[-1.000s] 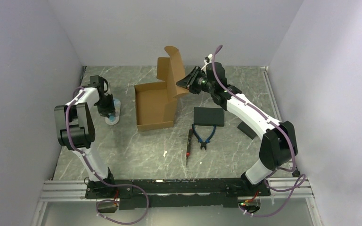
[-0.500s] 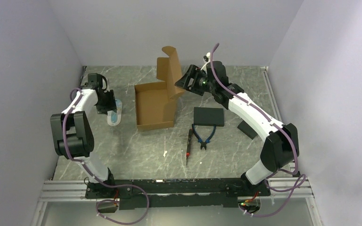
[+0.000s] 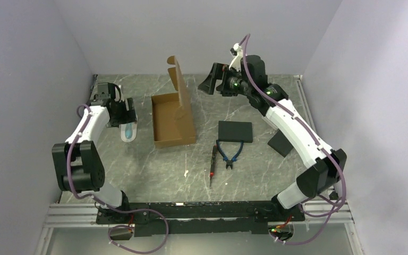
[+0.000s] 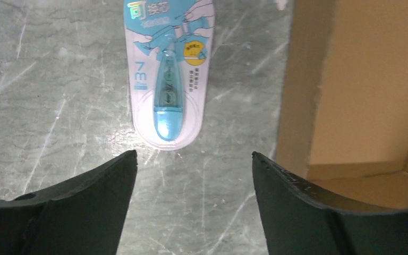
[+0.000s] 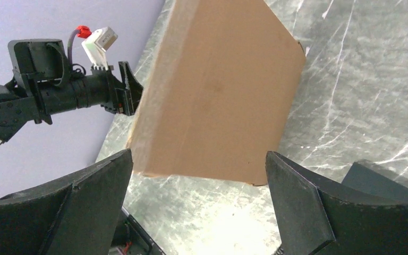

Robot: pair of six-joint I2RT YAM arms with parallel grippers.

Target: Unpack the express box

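The express box (image 3: 166, 119), an open brown carton, lies mid-table with its lid (image 3: 179, 87) standing nearly upright. My right gripper (image 3: 208, 84) hovers to the right of the lid, open and empty. In the right wrist view the gripper (image 5: 199, 159) faces the cardboard (image 5: 218, 101) without touching it. My left gripper (image 3: 129, 112) is open just left of the box, above a blister pack with a blue correction-tape roller (image 3: 129, 131). In the left wrist view the pack (image 4: 169, 79) lies flat on the table ahead of the open gripper (image 4: 194, 159), beside the box wall (image 4: 350, 106).
Right of the box lie a flat black pad (image 3: 235, 131), a second black pad (image 3: 279, 143) partly under the right arm, blue-handled pliers (image 3: 230, 153) and a red-and-black pen-like tool (image 3: 213, 162). Purple walls close in the table on three sides.
Both grippers have opened. The right one let go of the lid and drew back to the right, and the lid swung upright. The left one lifted off the blister pack.
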